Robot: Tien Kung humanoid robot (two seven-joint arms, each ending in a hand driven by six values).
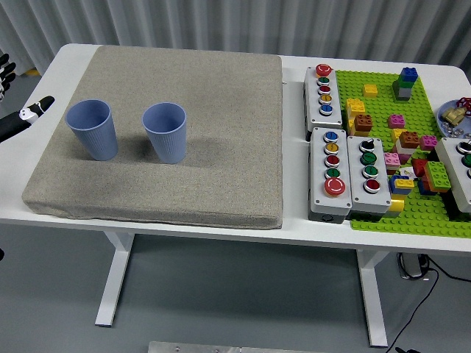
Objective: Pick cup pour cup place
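Item: my left robot hand (pixel 16 110), entering at the worktop's (pixel 294 224) left edge. Only fingertips show: one black-tipped finger with a white band pointing toward the cups, a few more tips at the frame's upper-left corner. From that spread they look apart and hold nothing. Most of the palm is cut off by the frame, so the pose beyond that I cannot tell. My right robot hand is not in view.

Item: near blue cup (pixel 93 129). Upright on the grey mat (pixel 162 125), just beside my fingertips, on their inboard side, not touching. Contents not visible from this angle.

Item: far blue cup (pixel 165 132). Upright, beyond the near cup from my hand, close to it but apart. Probably the pour target.

Item: button boxes (pixel 346 173) and a green brick plate (pixel 412 147) with loose bricks, well apart from my hand, across the mat.

Risks, as I judge them:
- The cups look light and tapered; a sideways approach with the extended finger leading could tip the near cup or shove it into the far one.
- The mat is soft, so a nudged cup may rock rather than slide.
- Closing too hard could crush the thin wall; too high a grip could pinch the rim.
- With the cups this close, tilting to pour may knock the far cup's rim.
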